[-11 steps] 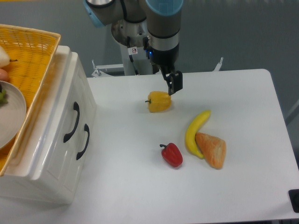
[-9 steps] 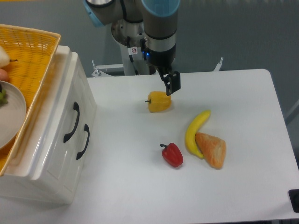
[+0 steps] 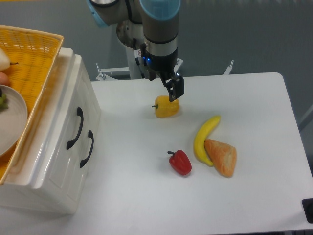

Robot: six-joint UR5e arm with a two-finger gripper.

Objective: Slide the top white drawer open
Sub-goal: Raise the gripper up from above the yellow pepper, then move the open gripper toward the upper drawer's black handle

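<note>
A: Camera view, items? 
B: Top white drawer, left, was shut, handle facing right. Tool hung over yellow pepper, well apart; jaw state could not be told.
A: Advice? 
B: Approach handle low, hook squarely, pull straight right.

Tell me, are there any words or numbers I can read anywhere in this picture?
No words or numbers can be read here.
Small sticker on the robot arm: white with a red mark, too small and blurred to read.
The white cabinet, the yellow basket and the food on the table carry no writing.
</note>
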